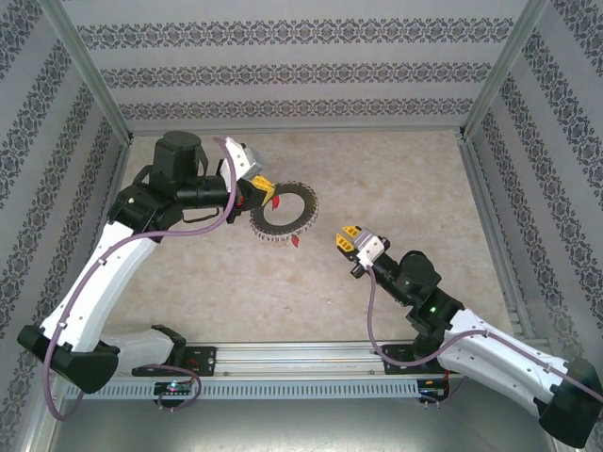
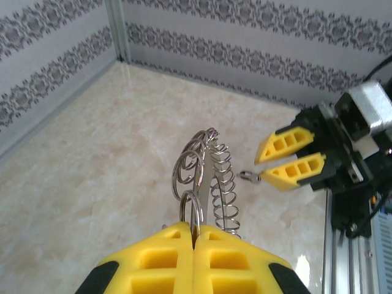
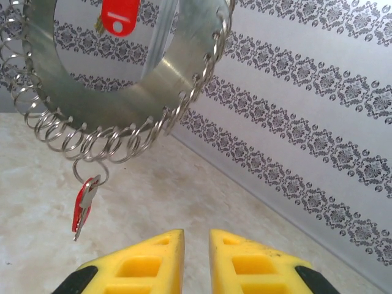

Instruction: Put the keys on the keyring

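Observation:
My left gripper is shut on a wire loop at the rim of the keyring, holding the ring up off the table. In the left wrist view the keyring stands edge-on, pointing away from the jaws. A red-headed key hangs from a loop at the keyring's lower edge. A second red key head shows through the ring's hole. My right gripper sits just right of the ring, its jaws a little apart with nothing between them.
The tabletop is pale marbled stone, enclosed by patterned walls at the back and both sides. A metal rail runs along the near edge between the arm bases. A small silvery piece shows off the right gripper's lower fingertip; what it is stays unclear.

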{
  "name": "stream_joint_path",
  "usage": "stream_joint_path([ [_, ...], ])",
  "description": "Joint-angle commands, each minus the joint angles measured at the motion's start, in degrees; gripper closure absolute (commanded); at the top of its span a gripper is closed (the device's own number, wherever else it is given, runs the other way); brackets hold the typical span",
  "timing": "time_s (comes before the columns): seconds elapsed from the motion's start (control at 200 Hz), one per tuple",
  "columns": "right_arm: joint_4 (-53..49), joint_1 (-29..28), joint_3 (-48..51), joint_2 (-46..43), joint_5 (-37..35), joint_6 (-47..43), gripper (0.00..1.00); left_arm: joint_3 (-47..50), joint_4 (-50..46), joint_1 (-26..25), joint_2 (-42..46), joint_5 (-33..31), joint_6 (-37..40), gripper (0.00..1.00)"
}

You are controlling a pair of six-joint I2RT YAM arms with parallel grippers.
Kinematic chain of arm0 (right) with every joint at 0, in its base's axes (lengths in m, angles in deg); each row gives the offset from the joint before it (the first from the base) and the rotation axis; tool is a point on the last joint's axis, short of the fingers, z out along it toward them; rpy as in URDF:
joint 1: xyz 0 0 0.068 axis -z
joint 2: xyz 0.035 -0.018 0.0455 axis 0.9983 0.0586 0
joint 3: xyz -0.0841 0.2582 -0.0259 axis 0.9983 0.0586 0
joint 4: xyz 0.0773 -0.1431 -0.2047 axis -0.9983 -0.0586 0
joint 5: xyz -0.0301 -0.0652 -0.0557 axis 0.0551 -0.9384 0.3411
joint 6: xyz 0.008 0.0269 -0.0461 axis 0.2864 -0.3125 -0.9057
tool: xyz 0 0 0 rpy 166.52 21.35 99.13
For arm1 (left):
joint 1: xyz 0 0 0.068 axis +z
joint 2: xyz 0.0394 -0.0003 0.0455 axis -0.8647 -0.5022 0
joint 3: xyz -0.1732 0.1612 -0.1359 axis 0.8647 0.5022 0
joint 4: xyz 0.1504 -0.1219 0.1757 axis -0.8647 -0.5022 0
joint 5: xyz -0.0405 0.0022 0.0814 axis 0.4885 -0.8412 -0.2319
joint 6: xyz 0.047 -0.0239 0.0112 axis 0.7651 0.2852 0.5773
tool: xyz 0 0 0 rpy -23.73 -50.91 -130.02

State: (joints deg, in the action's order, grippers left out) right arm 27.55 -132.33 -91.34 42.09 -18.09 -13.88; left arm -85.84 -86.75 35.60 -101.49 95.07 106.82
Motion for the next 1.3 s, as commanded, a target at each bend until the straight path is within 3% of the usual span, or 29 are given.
stream_joint_path([
  [0.0, -0.6, 0.5, -0.5, 0.8, 4.1, 0.0, 0.81, -3.8, -7.1, 0.6, -1.8, -0.2, 5.7, 1.00],
  [0.31, 1.5, -1.0, -5.2, 10.4, 11.8, -0.7, 0.83, -5.6, -8.6, 0.4, -3.6, -1.3, 6.4, 1.00],
  [0.764, 7.9, -5.9, -9.7, 23.7, 11.0, -2.4, 0.84, -5.2, -7.8, 0.3, -3.2, -1.7, 5.4, 1.00],
  [1.299, 8.1, -6.7, -9.2, 24.4, 8.9, -2.8, 0.84, -3.2, -5.3, 0.2, -1.4, -1.2, 3.5, 1.00],
])
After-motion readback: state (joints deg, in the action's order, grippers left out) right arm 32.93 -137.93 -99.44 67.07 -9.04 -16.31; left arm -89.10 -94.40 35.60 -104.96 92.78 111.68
